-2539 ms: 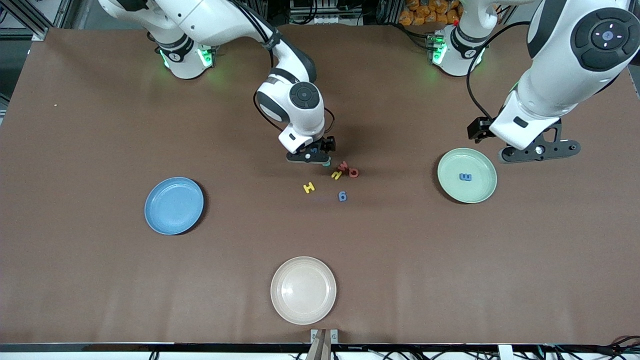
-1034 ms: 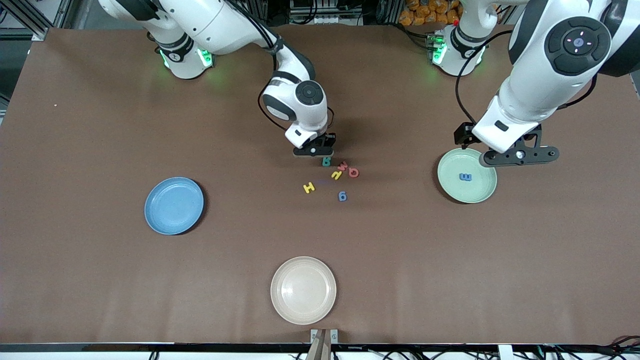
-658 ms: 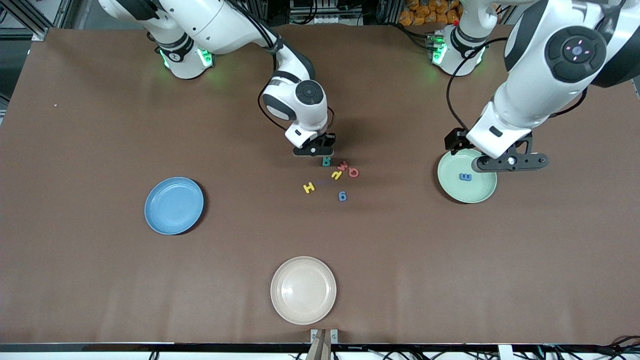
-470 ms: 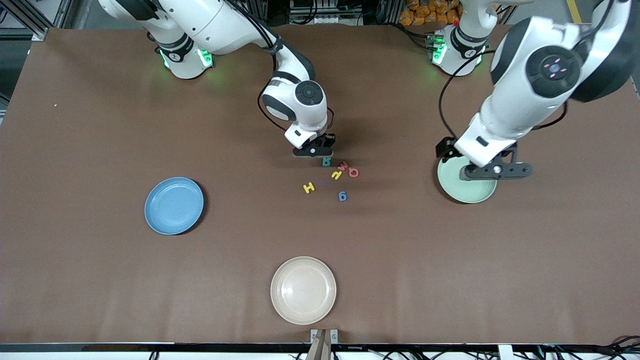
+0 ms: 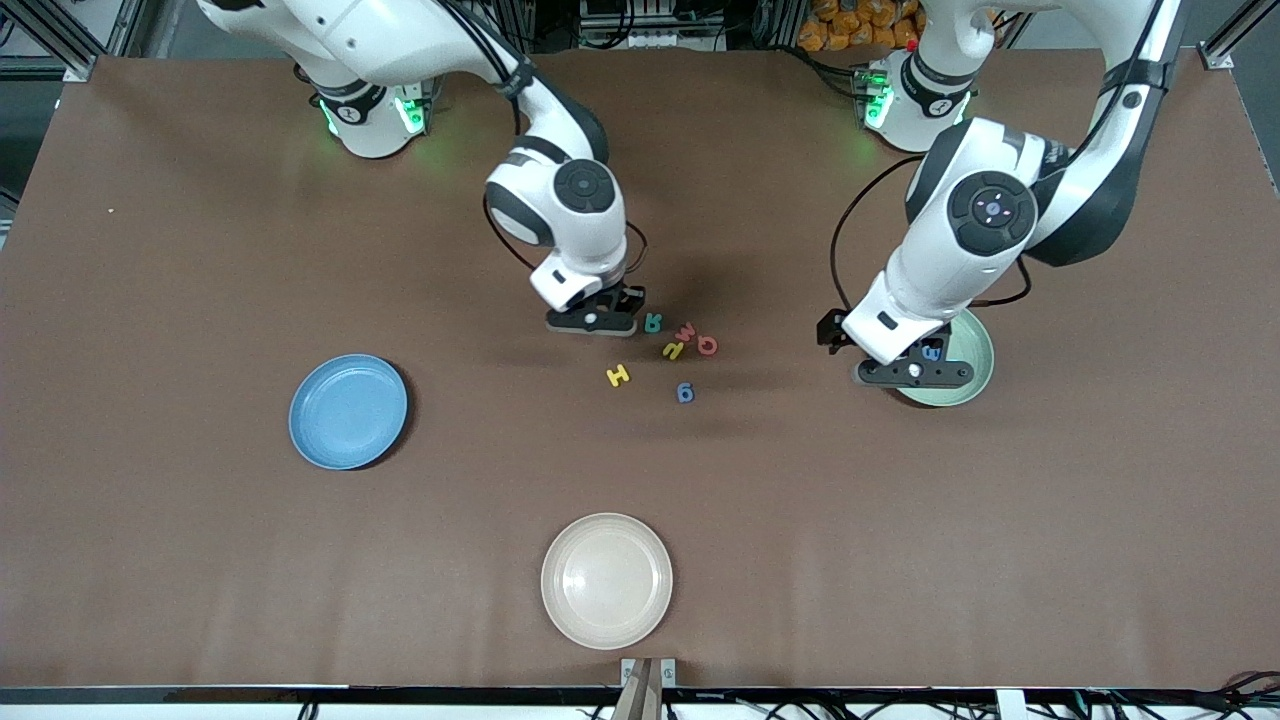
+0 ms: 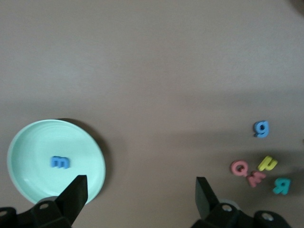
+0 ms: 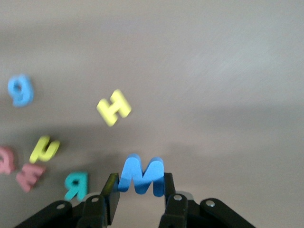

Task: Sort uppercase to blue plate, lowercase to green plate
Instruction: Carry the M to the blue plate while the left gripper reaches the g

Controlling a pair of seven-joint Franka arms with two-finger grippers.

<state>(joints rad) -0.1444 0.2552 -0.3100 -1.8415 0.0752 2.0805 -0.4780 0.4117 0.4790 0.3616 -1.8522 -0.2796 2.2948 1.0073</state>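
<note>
1. Blue plate [image 5: 348, 411] sits bare toward the right arm's end.
2. Right gripper [image 7: 138, 194], jaws clamped on blue M [image 7: 141, 175], hangs over the surface beside the R [image 5: 652, 322].
3. Left gripper [image 6: 139, 187], jaws wide, hangs over green plate [image 5: 968, 386] holding blue m [image 6: 60, 162].

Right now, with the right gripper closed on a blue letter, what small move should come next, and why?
Probably carry it toward the blue plate. The right gripper is shut on the blue M, an uppercase letter, above the table beside the teal R, and the blue plate lies bare toward the right arm's end. The left gripper hangs open by the green plate.
</note>
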